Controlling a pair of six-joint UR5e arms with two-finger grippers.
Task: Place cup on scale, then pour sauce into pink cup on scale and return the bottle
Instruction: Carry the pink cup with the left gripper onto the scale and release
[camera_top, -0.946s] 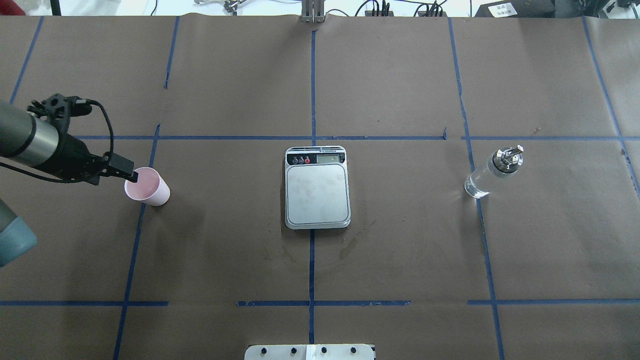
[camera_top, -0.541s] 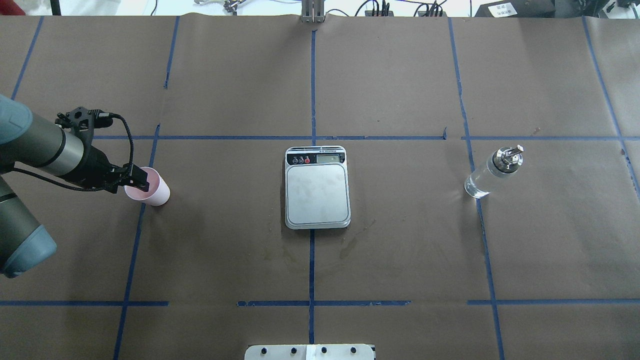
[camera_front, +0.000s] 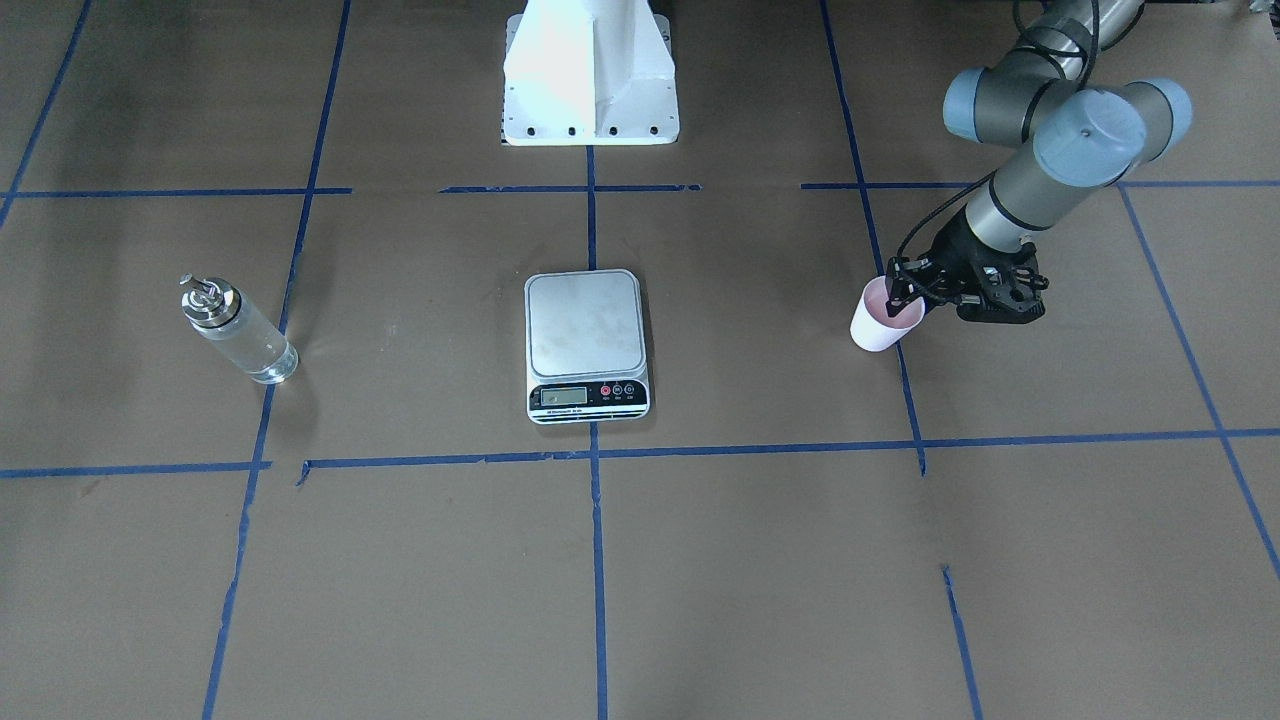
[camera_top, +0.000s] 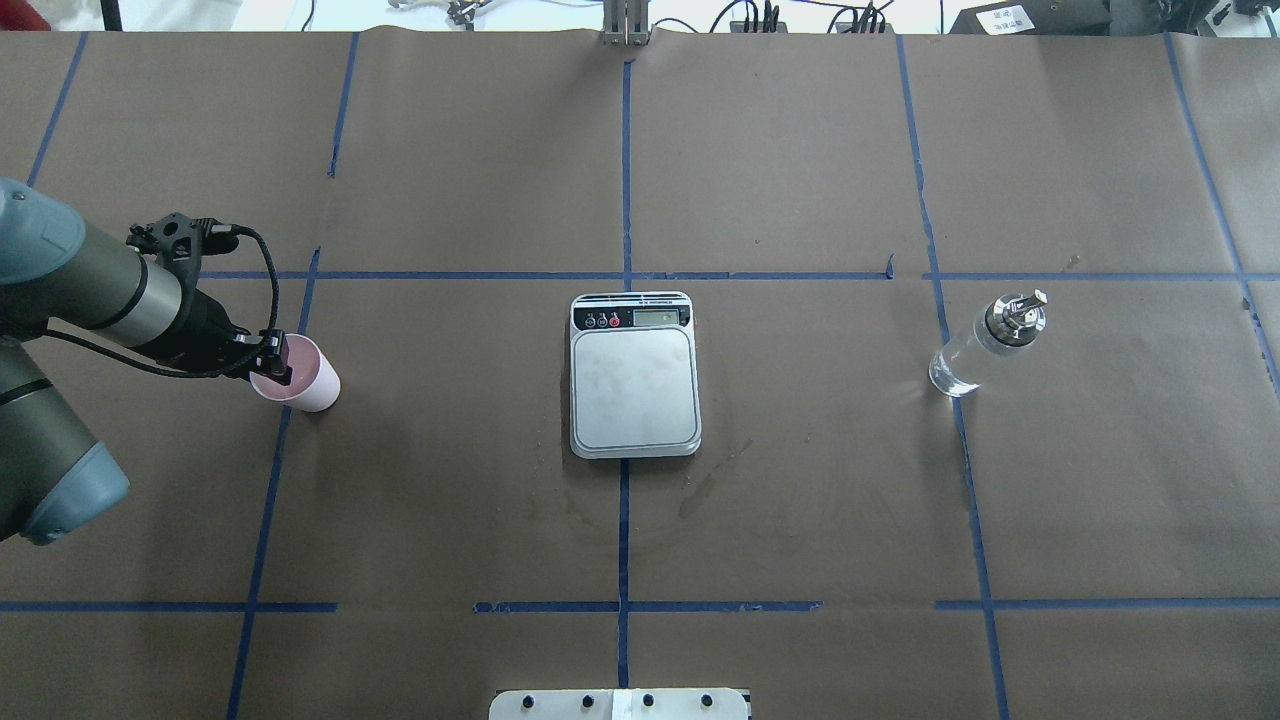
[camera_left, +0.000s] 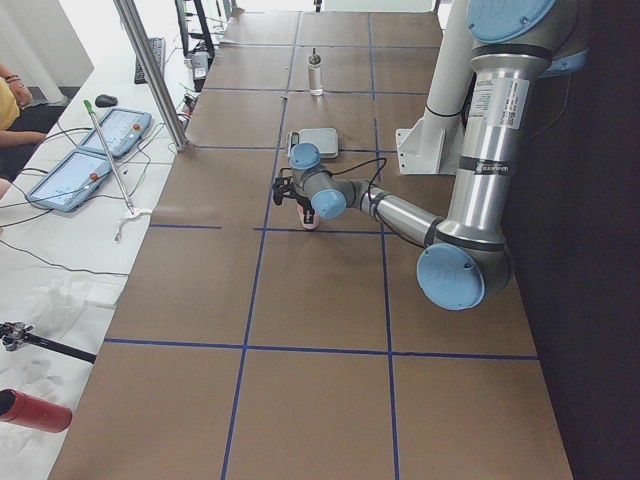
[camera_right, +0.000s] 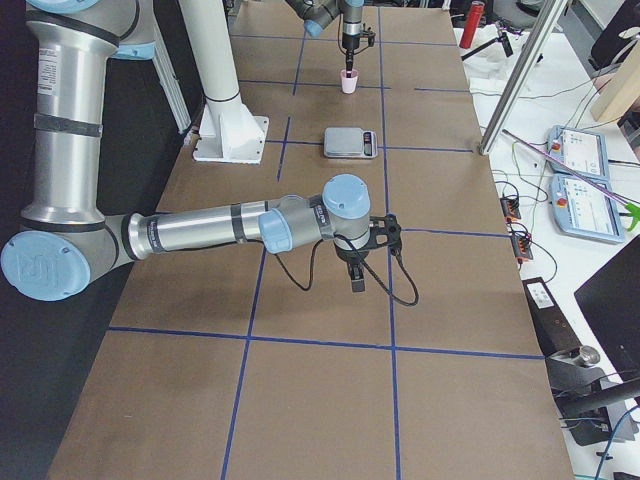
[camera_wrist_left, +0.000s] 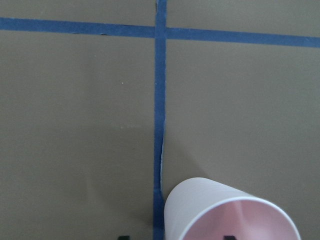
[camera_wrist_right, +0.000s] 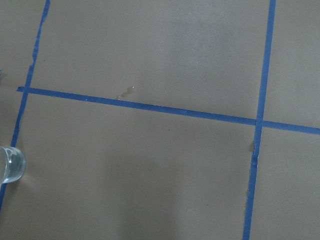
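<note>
The pale pink cup (camera_top: 308, 378) stands upright on the table's left part, also in the front view (camera_front: 878, 328) and the left wrist view (camera_wrist_left: 210, 205). My left gripper (camera_top: 274, 362) is closing on the cup's rim. Its fingertips (camera_wrist_left: 229, 237) straddle the cup's wall, one inside and one outside. The scale (camera_top: 634, 388) lies bare at the centre. The clear glass bottle (camera_top: 975, 352) with its metal spout stands far right; its base shows in the right wrist view (camera_wrist_right: 9, 165). My right gripper (camera_right: 357, 280) hangs over bare table; I cannot tell whether it is open or shut.
Blue tape lines grid the brown table cover. The robot's white base (camera_front: 590, 70) stands at the near edge behind the scale. A metal post (camera_top: 625, 25) is at the far edge. Operator tablets (camera_left: 100, 150) lie beyond the far side.
My left arm has swung further in and the gripper has come down onto the cup's rim. The cup, the scale and the bottle have not moved.
</note>
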